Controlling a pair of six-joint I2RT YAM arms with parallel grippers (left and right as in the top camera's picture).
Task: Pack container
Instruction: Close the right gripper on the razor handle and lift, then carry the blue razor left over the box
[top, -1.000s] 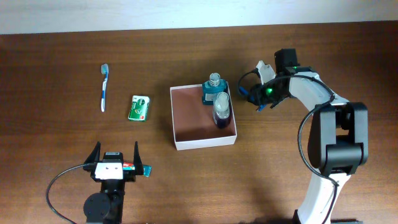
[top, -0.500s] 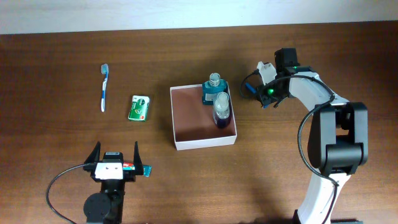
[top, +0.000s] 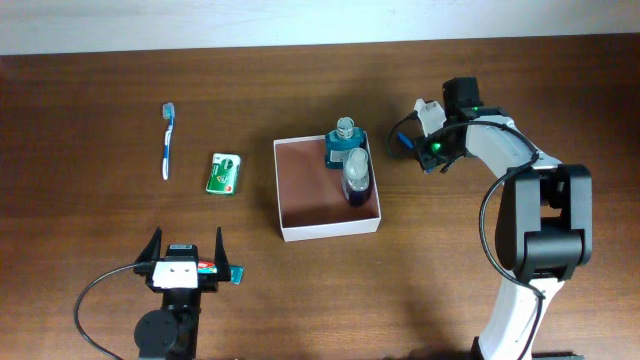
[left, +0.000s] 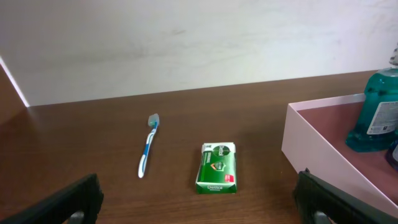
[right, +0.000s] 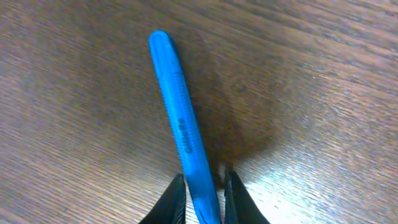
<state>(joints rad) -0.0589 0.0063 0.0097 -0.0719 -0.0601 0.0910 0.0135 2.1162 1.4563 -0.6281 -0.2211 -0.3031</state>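
**Gripping the blue stick beside the container**

The right gripper (top: 405, 142) is down at the table just right of the container (top: 330, 230), its jaws pinched in on both sides of a blue stick (right: 177, 118). The left gripper (top: 186, 242), in front of the container and off to its left, is spread wide and holds nothing. Two bottles (top: 350, 165) already sit along the container's right wall. The next move looks to be a lift.
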